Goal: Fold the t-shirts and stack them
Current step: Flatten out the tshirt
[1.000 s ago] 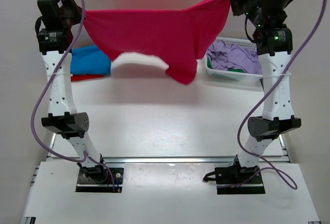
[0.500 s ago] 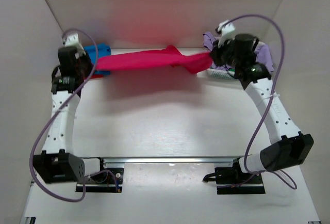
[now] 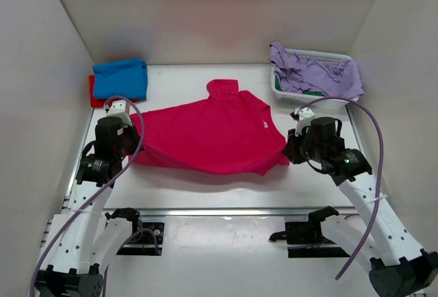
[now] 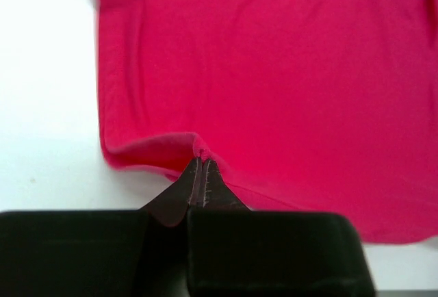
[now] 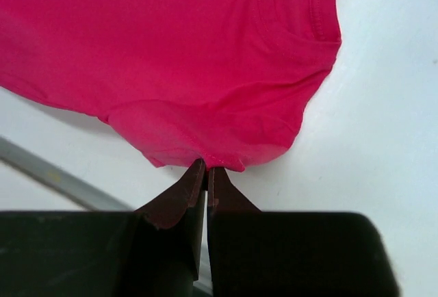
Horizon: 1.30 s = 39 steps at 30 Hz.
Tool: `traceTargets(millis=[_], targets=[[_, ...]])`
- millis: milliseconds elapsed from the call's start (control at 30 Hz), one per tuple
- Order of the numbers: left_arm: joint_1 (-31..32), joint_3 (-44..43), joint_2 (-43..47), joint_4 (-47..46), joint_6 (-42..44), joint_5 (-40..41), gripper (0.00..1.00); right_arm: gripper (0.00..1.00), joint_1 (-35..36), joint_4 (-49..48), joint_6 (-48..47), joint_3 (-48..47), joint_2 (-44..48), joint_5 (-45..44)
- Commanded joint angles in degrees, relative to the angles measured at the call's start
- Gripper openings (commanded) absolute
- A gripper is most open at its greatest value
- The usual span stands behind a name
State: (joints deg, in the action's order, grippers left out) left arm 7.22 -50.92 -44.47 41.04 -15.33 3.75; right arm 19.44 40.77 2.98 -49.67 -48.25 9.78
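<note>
A crimson-pink t-shirt (image 3: pixel 209 136) is spread out over the middle of the table, its near edge held up in the air by both grippers, one sleeve pointing to the back and a small white neck label at its right side. My left gripper (image 3: pixel 132 148) is shut on the shirt's left edge (image 4: pixel 200 152), where the cloth bunches at the fingertips. My right gripper (image 3: pixel 287 152) is shut on the hem of the shirt's right edge (image 5: pixel 209 162), close to the neck opening. A folded blue t-shirt (image 3: pixel 120 76) lies on a red one (image 3: pixel 92 92) at the back left.
A white slatted basket (image 3: pixel 301 96) at the back right holds crumpled lilac cloth (image 3: pixel 315 71). White walls close in the table on three sides. A metal rail (image 3: pixel 226 211) runs along the near edge in front of the arm bases.
Both arms have swung down and toward the near side, drawing the crimson-pink shirt from hanging stretched in the air to lying partly on the table, its near edge still held up. Both grippers have stayed shut on it.
</note>
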Motion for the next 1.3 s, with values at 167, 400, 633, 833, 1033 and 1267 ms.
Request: traceTargets(millis=[167,400,633,833,1033,1267], targets=[[-5.4,4.9,-5.0,-6.9,-1.2,-5.1,0.0,0.0,-5.8,-2.7,-4.2,-5.6,-5.8,5.2],[-7.1,-21.7,-27.0,-10.3,0.1,-6.5,0.0,0.01,-6.0,-11.4,-12.8,-38.1,-33.9,-1.9],[-9.5,-45.3,-40.1,-11.3,-1.8,-7.1,0.0,0.01,-6.3,-6.4,-14.2,-75.6,-54.2,-2.7],[-11.8,-68.1,-47.4,-4.4,-2.0,-9.1,0.0,0.01,-4.6,-3.5,-16.3,-93.2,-58.6,-6.8],[-12.1,-77.9,-44.7,-0.7,-2.2,-8.1,0.0,0.01,-2.4,-9.0,-18.1,-83.8,-44.8,-9.6],[-9.2,-74.5,-34.7,-0.6,-0.4,-3.8,0.0,0.0,-3.8,-8.0,-17.2,-81.2,-33.6,-8.4]])
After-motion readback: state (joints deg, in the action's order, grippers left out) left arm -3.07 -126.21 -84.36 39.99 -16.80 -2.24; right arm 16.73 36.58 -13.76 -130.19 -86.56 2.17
